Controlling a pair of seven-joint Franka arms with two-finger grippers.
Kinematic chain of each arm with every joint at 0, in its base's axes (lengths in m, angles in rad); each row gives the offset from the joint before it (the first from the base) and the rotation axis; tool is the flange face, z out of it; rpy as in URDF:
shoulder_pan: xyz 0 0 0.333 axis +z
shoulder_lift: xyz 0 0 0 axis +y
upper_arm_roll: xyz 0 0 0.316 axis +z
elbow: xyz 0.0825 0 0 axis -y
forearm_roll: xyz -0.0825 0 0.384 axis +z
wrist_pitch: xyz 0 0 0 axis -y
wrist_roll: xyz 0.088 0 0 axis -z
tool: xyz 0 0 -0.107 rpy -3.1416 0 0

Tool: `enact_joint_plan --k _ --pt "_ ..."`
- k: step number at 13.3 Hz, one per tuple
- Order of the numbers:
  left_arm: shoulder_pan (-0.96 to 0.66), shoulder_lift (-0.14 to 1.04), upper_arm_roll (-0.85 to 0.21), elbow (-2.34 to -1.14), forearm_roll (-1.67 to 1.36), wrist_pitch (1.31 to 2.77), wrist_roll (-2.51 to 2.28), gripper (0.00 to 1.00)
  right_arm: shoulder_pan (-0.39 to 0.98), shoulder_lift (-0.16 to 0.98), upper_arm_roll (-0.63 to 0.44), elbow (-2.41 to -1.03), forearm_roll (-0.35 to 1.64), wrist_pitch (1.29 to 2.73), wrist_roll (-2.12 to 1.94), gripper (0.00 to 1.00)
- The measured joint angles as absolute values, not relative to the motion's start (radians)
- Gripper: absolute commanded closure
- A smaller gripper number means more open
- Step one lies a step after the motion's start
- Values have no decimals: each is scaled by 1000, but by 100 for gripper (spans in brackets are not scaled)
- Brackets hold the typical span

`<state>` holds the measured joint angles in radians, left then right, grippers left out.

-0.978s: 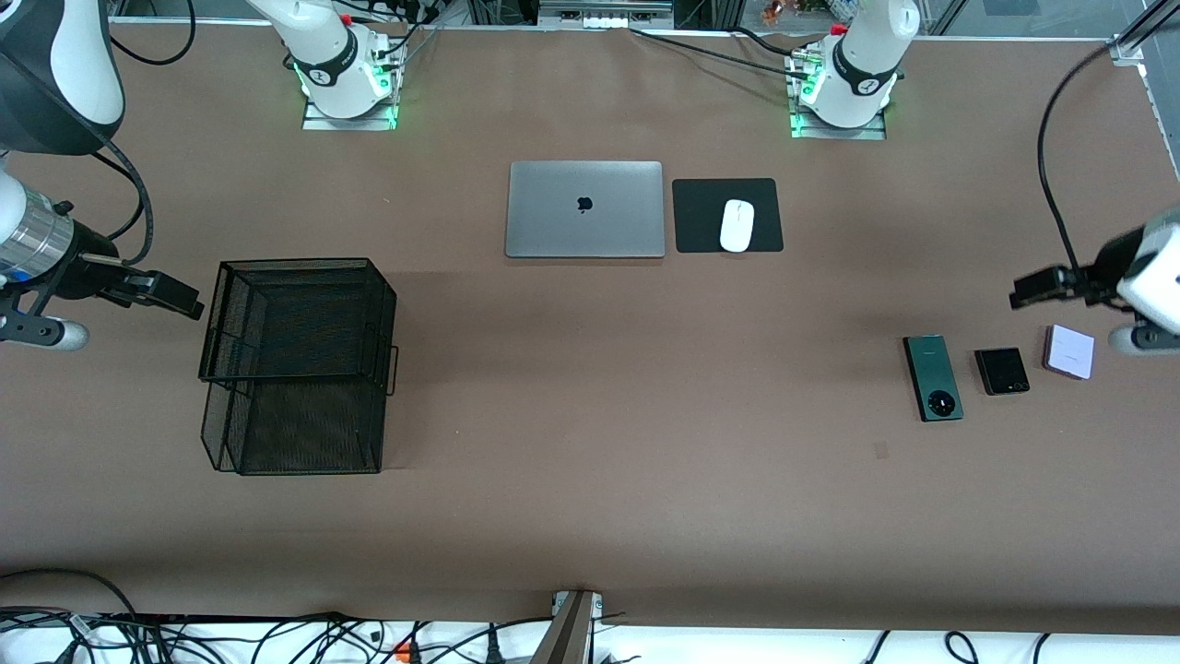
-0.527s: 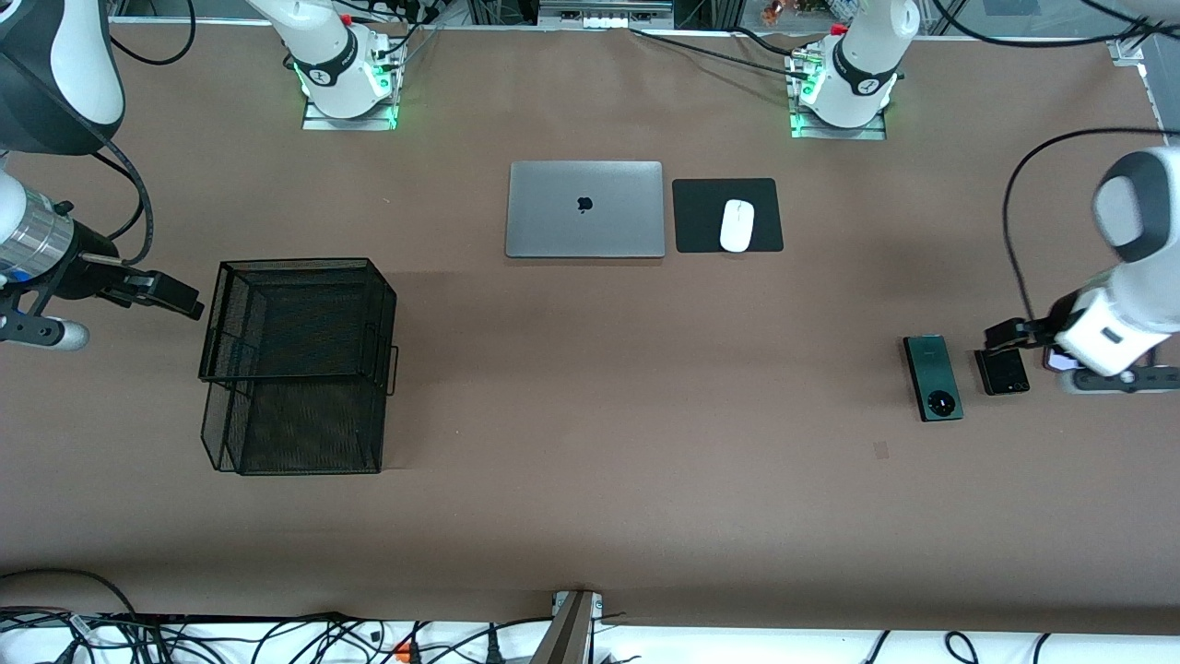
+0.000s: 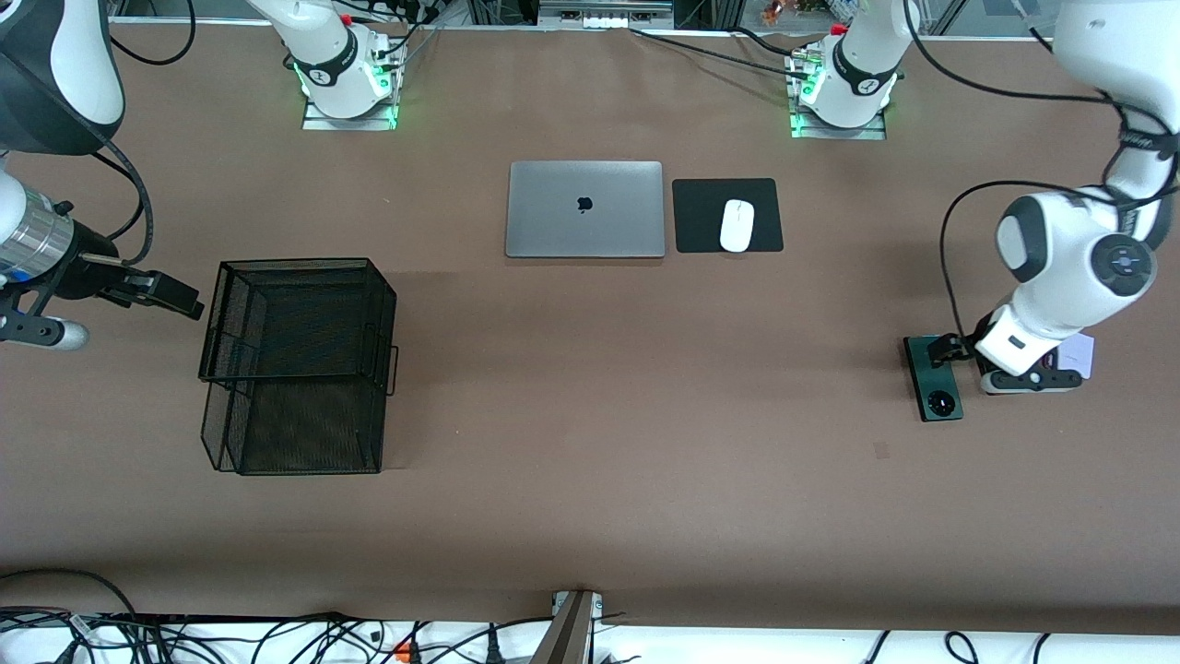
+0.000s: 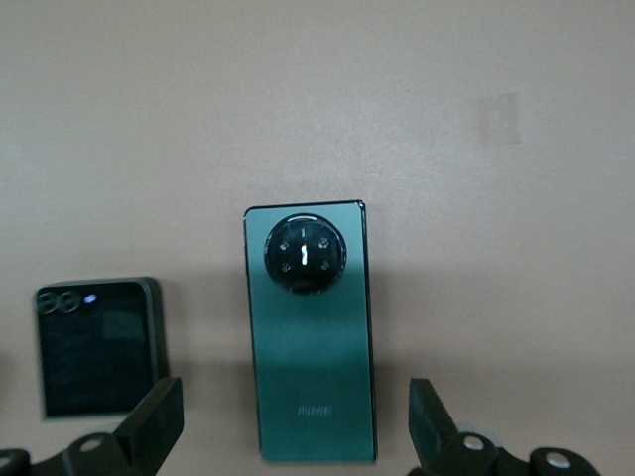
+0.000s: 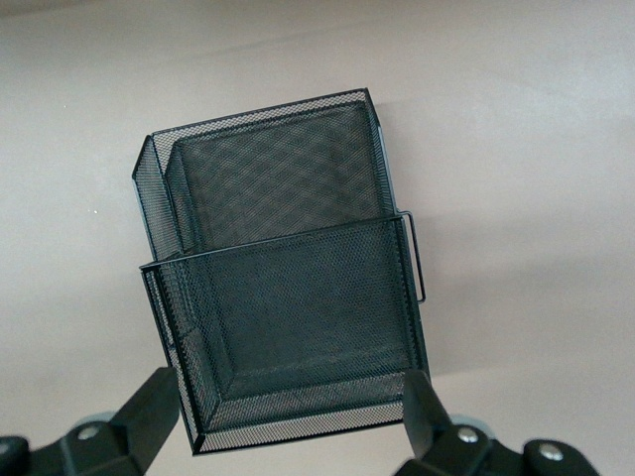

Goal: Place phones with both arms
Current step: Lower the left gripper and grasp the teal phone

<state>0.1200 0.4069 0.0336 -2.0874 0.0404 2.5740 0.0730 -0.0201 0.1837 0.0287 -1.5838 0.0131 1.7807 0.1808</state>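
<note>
Toward the left arm's end of the table lies a long dark-green phone (image 3: 940, 398) (image 4: 313, 327) with a round camera ring. My left gripper (image 3: 942, 349) (image 4: 295, 424) hangs over its plain end, open, one finger on each side with a gap to the phone. A squarish black phone (image 4: 96, 347) lies beside it; in the front view the left wrist hides it. One corner of the pale lilac phone (image 3: 1079, 354) shows past that wrist. My right gripper (image 3: 171, 295) (image 5: 290, 407) waits open by the black mesh basket (image 3: 295, 364) (image 5: 278, 268), holding nothing.
A closed silver laptop (image 3: 584, 209) lies between the two arm bases. Beside it is a black mouse pad (image 3: 701, 217) with a white mouse (image 3: 737, 225) on it. The mesh basket is a two-tier one, toward the right arm's end.
The left arm has swung in from the table's end across the lilac and black phones, and its gripper now hangs over the green phone. The right arm has stayed still.
</note>
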Motion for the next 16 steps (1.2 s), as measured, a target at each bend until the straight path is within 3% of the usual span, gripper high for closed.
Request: enact_joint_plan --k 6,11,12,14,16 --pt "123 527 33 -2119 40 2750 31 0 -20 184 29 -1584 13 1781 181 0" --pt "129 547 33 -2122 40 2779 28 0 -20 184 27 -1584 13 1781 181 0" --pt "130 548 32 -2124 40 2784 28 4 -20 184 27 -1584 13 1781 181 0" --pt "132 549 28 -2125 40 2788 28 54 -20 184 27 -1584 13 1781 181 0" --pt "133 549 27 -2124 40 2792 27 81 -20 184 27 -1584 13 1781 181 0"
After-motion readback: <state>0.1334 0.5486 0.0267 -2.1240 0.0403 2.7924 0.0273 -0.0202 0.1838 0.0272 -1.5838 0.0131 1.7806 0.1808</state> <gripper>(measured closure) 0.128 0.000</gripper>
